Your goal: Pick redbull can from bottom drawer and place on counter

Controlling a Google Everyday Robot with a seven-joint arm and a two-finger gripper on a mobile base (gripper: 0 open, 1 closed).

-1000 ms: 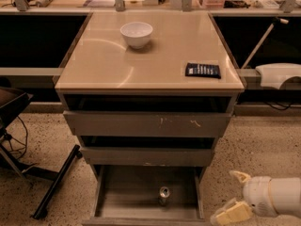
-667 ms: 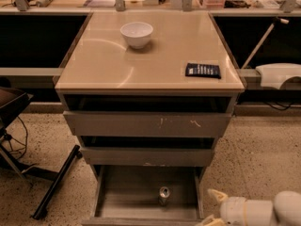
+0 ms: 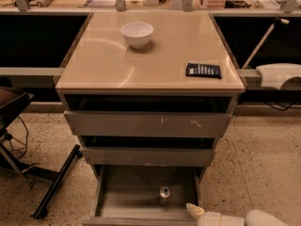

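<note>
The cream-white gripper (image 3: 196, 213) sits low at the view's bottom edge, right of centre, pointing left, with its rounded pale arm (image 3: 264, 218) stretching off rightward.

The single camera looks from in front of the grey drawer cabinet (image 3: 146, 125) and from above it, tilted downward and facing the cabinet's front squarely. It sits at middle range. The whole counter (image 3: 141, 65) fills the upper half, the cluttered ledge (image 3: 94, 1) behind it runs along the top edge, and the pulled-out bottom drawer (image 3: 131, 199) is cut by the lower edge. Speckled floor (image 3: 263, 159) shows on both sides. The gripper (image 3: 197, 213) enters at the lower right, just beside the drawer's right front corner.
</note>
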